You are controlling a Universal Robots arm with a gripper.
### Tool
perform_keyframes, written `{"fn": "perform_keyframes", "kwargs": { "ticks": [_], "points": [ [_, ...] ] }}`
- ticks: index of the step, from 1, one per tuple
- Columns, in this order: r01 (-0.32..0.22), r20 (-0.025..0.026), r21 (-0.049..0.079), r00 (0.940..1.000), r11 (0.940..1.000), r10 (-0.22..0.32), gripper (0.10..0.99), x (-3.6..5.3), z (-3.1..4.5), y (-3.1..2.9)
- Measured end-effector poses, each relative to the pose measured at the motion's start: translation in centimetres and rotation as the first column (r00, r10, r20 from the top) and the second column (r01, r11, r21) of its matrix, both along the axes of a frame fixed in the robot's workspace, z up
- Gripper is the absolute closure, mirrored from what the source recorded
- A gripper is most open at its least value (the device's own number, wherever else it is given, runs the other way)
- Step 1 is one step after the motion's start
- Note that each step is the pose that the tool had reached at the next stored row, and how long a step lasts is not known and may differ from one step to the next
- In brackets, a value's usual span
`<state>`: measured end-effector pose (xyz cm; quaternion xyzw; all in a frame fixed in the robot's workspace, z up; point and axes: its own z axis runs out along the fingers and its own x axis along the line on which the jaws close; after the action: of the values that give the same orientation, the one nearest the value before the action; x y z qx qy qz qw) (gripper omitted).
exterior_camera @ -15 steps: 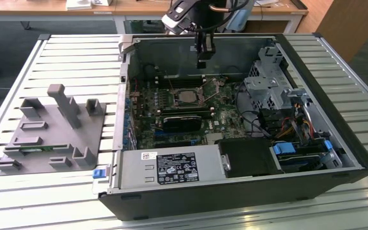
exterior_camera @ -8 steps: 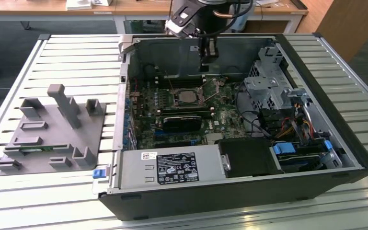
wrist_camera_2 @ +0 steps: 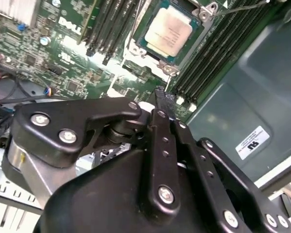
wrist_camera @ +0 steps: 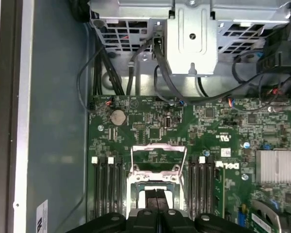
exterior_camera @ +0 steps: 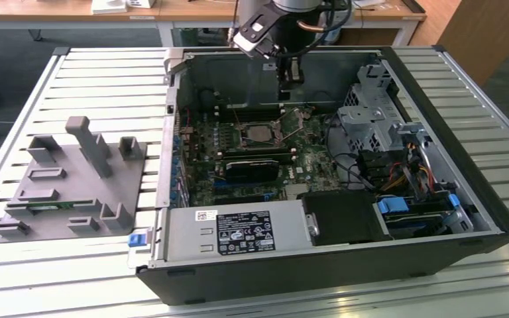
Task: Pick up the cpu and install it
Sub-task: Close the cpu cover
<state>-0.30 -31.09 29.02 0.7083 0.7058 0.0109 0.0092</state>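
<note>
Pinched to a thin seam with nothing between its fingers, the gripper point(exterior_camera: 287, 79) hangs inside the open computer case point(exterior_camera: 466, 199). Well off to the exterior view's left of it stands a grey holder rack point(exterior_camera: 69, 192), apparently a staging spot for parts. Just below the fingertips the cpu point(wrist_camera_2: 169, 31) lies flat in the motherboard socket point(wrist_camera_2: 165, 68), so it looks already seated, which would explain the empty grip; the drive cage point(exterior_camera: 374, 122) sits further toward the exterior view's right.

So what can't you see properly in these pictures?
Exterior view: the cpu is too small to tell if it sits flat.
First wrist view: the fingers cover the socket's middle.
Second wrist view: the gripper blocks much of the motherboard.
</note>
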Motion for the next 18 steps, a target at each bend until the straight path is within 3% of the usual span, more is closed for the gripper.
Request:
{"fn": "perform_keyframes", "kwargs": {
  "ticks": [5,12,18],
  "points": [
    [0.000,-0.0004,-0.001,1.0000,1.0000,0.000,0.980,0.55,-0.81,0.00],
    [0.000,-0.0003,-0.001,1.0000,1.0000,0.000,0.980,1.10,-1.06,0.00],
    [-0.006,-0.0004,-0.001,1.0000,1.0000,0.006,0.980,1.87,-1.90,0.00]
  ]
}}
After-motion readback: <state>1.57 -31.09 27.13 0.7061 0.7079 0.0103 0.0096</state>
